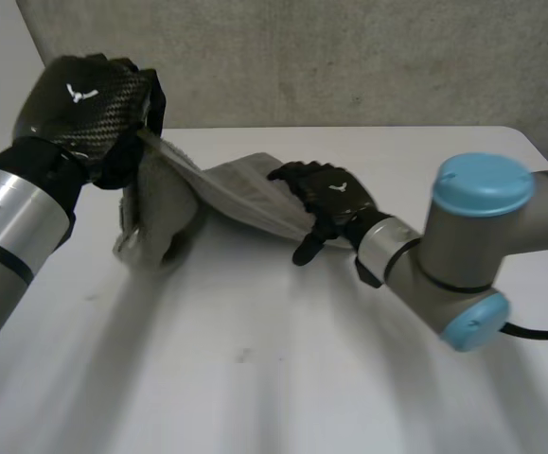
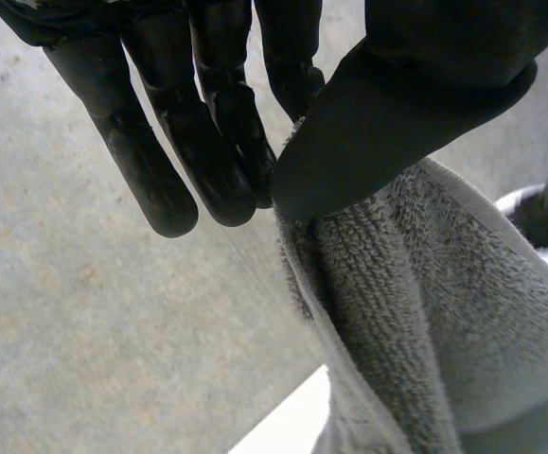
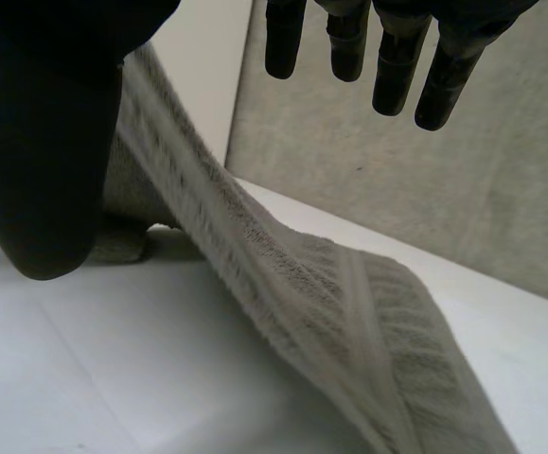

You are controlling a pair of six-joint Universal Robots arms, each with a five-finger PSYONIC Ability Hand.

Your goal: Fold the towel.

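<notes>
A grey towel (image 1: 236, 194) stretches across the white table (image 1: 255, 378) between my two hands. My left hand (image 1: 84, 104) is raised at the back left; its thumb presses a towel edge (image 2: 444, 312) against its fingers (image 2: 207, 142), and a bunched part of the cloth hangs from there down to the table. The other end lies low at my right hand (image 1: 335, 194), which moves in the air above the table's middle. There the thumb (image 3: 46, 142) and straight fingers stand apart, and the towel (image 3: 330, 284) runs past them unpinched.
A grey wall (image 1: 349, 57) stands right behind the table's far edge. My right arm's elbow with its light-blue cap (image 1: 482, 189) hangs over the table's right side. Bare tabletop spreads across the front.
</notes>
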